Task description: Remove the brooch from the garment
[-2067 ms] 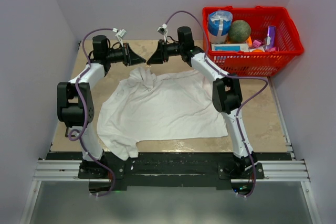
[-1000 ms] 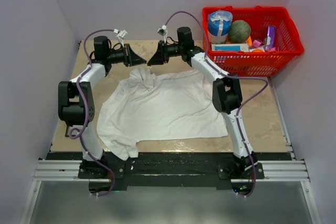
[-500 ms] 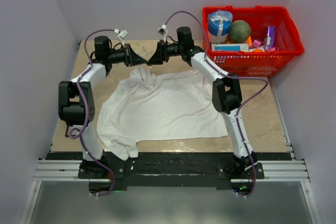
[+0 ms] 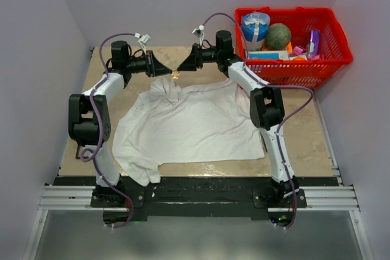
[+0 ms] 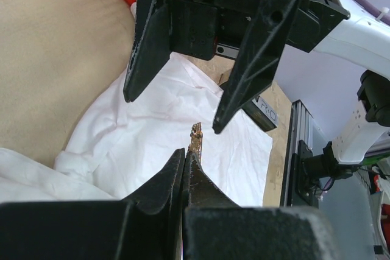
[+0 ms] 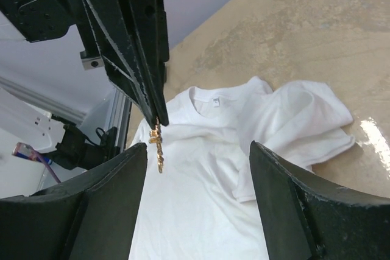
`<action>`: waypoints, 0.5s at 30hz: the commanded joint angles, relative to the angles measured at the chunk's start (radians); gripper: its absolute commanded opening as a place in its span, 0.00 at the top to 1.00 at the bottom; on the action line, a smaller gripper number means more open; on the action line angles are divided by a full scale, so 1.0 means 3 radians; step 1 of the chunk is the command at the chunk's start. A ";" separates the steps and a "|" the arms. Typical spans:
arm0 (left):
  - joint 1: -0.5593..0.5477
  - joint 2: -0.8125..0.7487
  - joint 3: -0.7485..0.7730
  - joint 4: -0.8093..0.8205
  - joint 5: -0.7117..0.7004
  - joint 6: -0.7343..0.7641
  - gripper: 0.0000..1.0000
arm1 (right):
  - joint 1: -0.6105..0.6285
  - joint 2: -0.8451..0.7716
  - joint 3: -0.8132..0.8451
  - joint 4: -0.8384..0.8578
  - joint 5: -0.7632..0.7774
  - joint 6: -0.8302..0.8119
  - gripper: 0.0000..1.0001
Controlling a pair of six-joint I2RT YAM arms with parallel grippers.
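The brooch [image 5: 195, 135] is a tiny orange-gold pin sticking out of the tips of my left gripper [image 5: 184, 153], which is shut on it. It hangs in the air above the garment [image 4: 189, 120], a wrinkled white shirt spread on the table. In the top view the brooch [image 4: 176, 75] shows as a small gold speck at the left gripper [image 4: 169, 70], just beyond the shirt's bunched-up sleeve. My right gripper [image 6: 198, 147] is open and holds nothing. It faces the left one, and the brooch [image 6: 158, 147] dangles by its left finger. The garment [image 6: 201, 211] lies below.
A red basket [image 4: 292, 65] full of items stands at the back right, close behind the right arm. Bare tan tabletop [image 4: 304, 132] lies right of the shirt. Walls close in on the left, back and right.
My right gripper has opened and drawn back to the right, away from the left gripper. The left gripper has stayed shut in place with the brooch in its tips.
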 commanded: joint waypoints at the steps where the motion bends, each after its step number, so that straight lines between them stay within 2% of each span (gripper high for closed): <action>1: -0.0009 -0.0004 0.0142 0.0025 0.0037 0.0090 1.00 | -0.0055 -0.0148 -0.0018 0.0152 -0.0055 0.0064 0.28; 4: -0.0009 -0.0024 0.0162 -0.0153 0.0002 0.0263 1.00 | -0.0091 -0.0143 -0.0023 -0.0036 0.0047 -0.0053 0.29; 5: -0.0004 -0.0039 0.0183 -0.0336 -0.0024 0.0436 1.00 | -0.0101 -0.0143 0.0003 -0.0204 0.0205 -0.0368 0.29; 6: 0.0006 -0.0065 0.0198 -0.0429 -0.0090 0.0529 1.00 | -0.0111 -0.0143 0.0048 -0.0727 0.0318 -0.0604 0.32; 7: 0.0042 -0.0075 0.0203 -0.0516 -0.0121 0.0606 1.00 | -0.0101 -0.0148 0.0160 -0.1052 0.0445 -0.0900 0.34; 8: 0.0072 -0.0095 0.0203 -0.0674 -0.0146 0.0703 1.00 | -0.0096 -0.0153 0.0227 -0.1384 0.0771 -0.1657 0.35; 9: 0.0108 -0.0141 0.0198 -0.0711 -0.0197 0.0739 1.00 | -0.0086 -0.0158 0.0273 -0.1878 0.0885 -0.2029 0.37; 10: 0.0154 -0.0167 0.0188 -0.0752 -0.0238 0.0770 1.00 | -0.0055 -0.0214 0.0254 -0.2020 0.1003 -0.2524 0.39; 12: 0.0307 -0.0243 0.0188 -0.0879 -0.0340 0.0887 1.00 | -0.0040 -0.0321 0.0121 -0.2295 0.1151 -0.2987 0.47; 13: 0.0404 -0.0269 0.0193 -0.0925 -0.0387 0.0928 1.00 | 0.0016 -0.0372 -0.0021 -0.2404 0.1203 -0.3449 0.48; 15: 0.0517 -0.0330 0.0198 -0.0997 -0.0534 0.1010 1.00 | 0.0088 -0.0475 -0.0185 -0.2709 0.1285 -0.3856 0.51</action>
